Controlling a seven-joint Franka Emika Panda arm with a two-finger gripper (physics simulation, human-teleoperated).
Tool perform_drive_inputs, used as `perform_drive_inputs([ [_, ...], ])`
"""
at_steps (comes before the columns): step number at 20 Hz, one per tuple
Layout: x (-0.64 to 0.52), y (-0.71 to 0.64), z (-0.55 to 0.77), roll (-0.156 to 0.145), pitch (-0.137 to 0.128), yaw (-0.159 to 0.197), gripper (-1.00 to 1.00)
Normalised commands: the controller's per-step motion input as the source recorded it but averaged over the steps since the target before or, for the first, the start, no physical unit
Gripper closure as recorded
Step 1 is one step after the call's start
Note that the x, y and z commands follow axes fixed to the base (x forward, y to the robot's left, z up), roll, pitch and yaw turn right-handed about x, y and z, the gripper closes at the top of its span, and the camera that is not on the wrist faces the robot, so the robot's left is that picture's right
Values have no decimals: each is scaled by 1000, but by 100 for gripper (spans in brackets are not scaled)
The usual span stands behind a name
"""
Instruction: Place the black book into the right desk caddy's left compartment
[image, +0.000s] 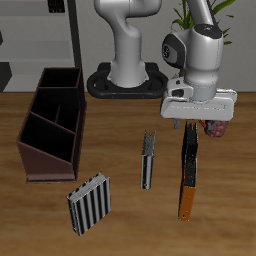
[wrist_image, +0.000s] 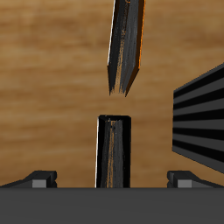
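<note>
Under the gripper (image: 190, 128) — black book (image: 189, 160), top end hidden.

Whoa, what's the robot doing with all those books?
The robot arm's gripper hovers open just above the black book, which stands upright on the table, end to end with an orange-spined book. It hasn't grabbed it yet. The right desk caddy stands off to the side.
</note>
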Motion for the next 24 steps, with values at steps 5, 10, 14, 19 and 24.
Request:
perform_drive_inputs([
  [5, 112, -89, -119, -16, 28, -11, -100],
  [10, 81, -6, -172, 0, 37, -3, -100],
  [14, 64, 22, -188, -6, 45, 0, -100],
  [19, 2, 47, -166, 8, 31, -4, -100],
  [24, -27, -37, -118, -5, -5, -21, -100],
])
